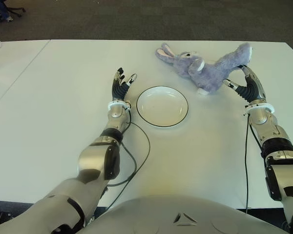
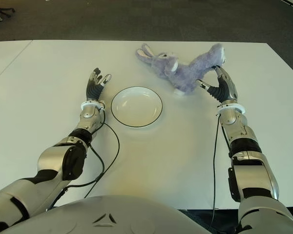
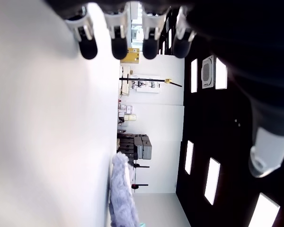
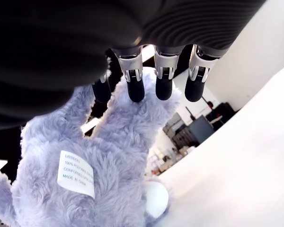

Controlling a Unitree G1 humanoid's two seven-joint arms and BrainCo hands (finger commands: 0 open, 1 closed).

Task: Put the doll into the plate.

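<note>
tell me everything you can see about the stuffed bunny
The lavender-grey plush bunny doll looks soft and furry, with long ears, white paw tips and a white sewn-in label. It lies stretched across the white table beyond the white black-rimmed round plate, outside it, ears pointing toward the robot's left. The right robot hand is at its rear end, fingers extended against the fur; a closed grasp is not evident.
</note>
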